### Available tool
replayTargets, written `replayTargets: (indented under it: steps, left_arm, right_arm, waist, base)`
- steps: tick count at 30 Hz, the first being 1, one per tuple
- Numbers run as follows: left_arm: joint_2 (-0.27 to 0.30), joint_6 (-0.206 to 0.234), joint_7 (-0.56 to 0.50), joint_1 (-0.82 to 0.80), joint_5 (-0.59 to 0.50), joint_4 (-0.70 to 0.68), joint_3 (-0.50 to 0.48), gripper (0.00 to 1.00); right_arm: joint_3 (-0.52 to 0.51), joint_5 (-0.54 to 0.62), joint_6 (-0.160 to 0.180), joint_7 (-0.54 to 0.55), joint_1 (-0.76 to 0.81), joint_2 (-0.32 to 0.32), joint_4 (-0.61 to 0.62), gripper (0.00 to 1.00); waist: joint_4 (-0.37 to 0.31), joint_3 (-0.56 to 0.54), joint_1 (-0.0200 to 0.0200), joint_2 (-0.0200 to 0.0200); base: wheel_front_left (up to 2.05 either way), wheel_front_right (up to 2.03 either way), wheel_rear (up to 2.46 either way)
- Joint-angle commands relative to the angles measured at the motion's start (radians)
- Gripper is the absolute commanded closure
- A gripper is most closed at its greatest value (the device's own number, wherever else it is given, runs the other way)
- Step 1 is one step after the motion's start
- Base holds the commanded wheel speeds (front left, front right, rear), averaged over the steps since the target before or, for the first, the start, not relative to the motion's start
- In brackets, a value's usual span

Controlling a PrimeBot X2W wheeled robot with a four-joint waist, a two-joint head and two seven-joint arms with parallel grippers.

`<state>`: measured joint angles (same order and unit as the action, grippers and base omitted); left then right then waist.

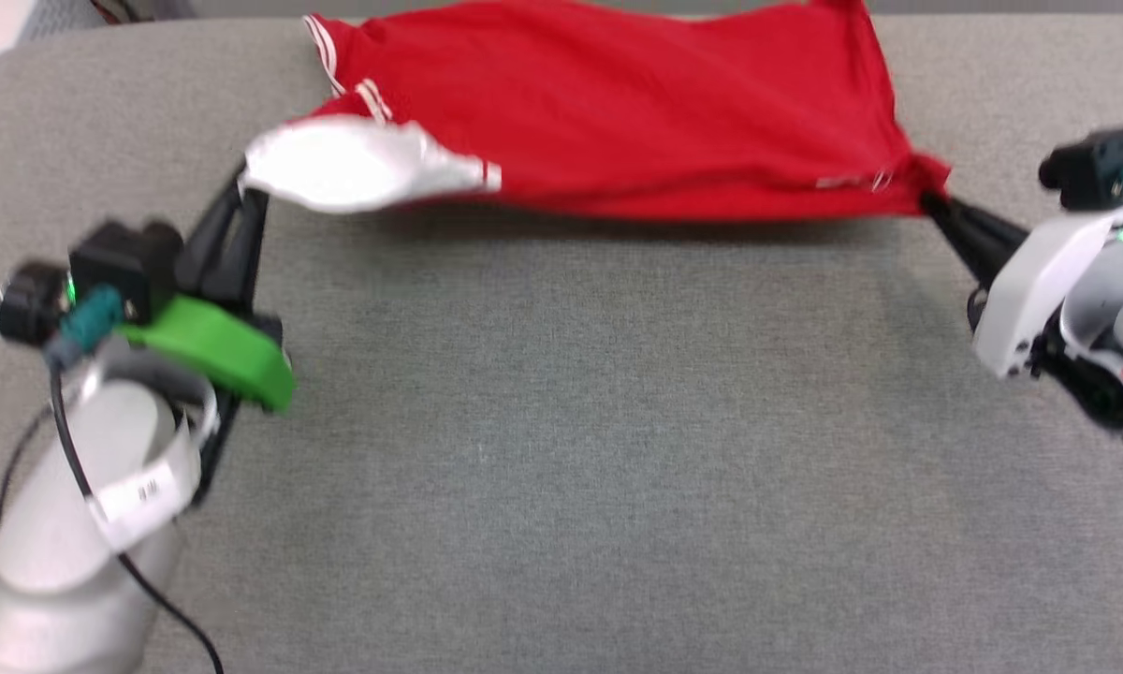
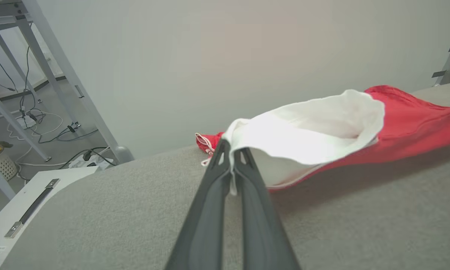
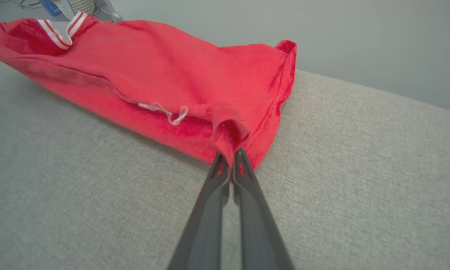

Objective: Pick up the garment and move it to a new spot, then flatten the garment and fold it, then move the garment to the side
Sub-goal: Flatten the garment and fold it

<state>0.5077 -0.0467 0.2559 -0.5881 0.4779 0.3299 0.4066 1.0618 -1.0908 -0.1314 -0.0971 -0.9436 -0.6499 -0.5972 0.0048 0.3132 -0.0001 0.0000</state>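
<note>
The garment (image 1: pixel 618 112) is a red T-shirt stretched across the far part of the grey surface, lifted along its near edge, with a shadow beneath. Its white sleeve (image 1: pixel 356 168) hangs at the left, and striped trim shows near the collar. My left gripper (image 1: pixel 245 183) is shut on the white sleeve's edge (image 2: pixel 303 131); the left wrist view shows both fingers pinched together at the gripper's tip (image 2: pixel 231 150). My right gripper (image 1: pixel 928 197) is shut on the red hem corner, seen clamped in the right wrist view (image 3: pixel 230 155). The lettering is hidden.
A grey fabric-covered table (image 1: pixel 561 449) spreads toward me, bare in its near half. In the left wrist view, past the table's edge, stand metal frame legs (image 2: pixel 60 67), floor cables (image 2: pixel 41 123) and a white panel (image 2: pixel 30 195).
</note>
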Motion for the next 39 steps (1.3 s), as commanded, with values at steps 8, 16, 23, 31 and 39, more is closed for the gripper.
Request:
replayTargets:
  steps: [8,16,23,31,39]
  left_arm:
    - [0.003,0.035,0.006,0.333,0.013,-0.1,-0.045,1.0]
    - [0.013,0.071,-0.001,0.584,0.049,-0.176,-0.043,1.0]
    - [0.01,0.105,-0.029,0.736,0.092,-0.248,-0.036,1.0]
    - [0.011,0.112,-0.043,0.783,0.098,-0.267,-0.017,1.0]
    - [0.033,0.063,-0.055,0.629,0.04,-0.233,0.014,1.0]
  right_arm:
    - [0.076,-0.029,0.001,-0.057,0.187,-0.065,0.076,1.0]
    - [0.077,-0.074,0.001,-0.106,0.365,-0.124,0.147,1.0]
    - [0.049,-0.102,0.001,-0.125,0.524,-0.172,0.208,1.0]
    - [-0.019,-0.127,0.001,-0.118,0.652,-0.223,0.294,1.0]
    - [-0.119,-0.088,0.001,-0.082,0.632,-0.212,0.311,1.0]
  waist:
    - [0.005,-0.147,0.0001,0.0]
    - [0.011,-0.21,0.0001,0.0]
    - [0.02,-0.244,0.0001,0.0]
    - [0.026,-0.236,0.0001,0.0]
    - [0.027,-0.198,0.0001,0.0]
  base:
    - [0.0,0.0,0.0]
    - [0.0,0.0,0.0]
    - [0.0,0.0,0.0]
    - [0.0,0.0,0.0]
    - [0.0,0.0,0.0]
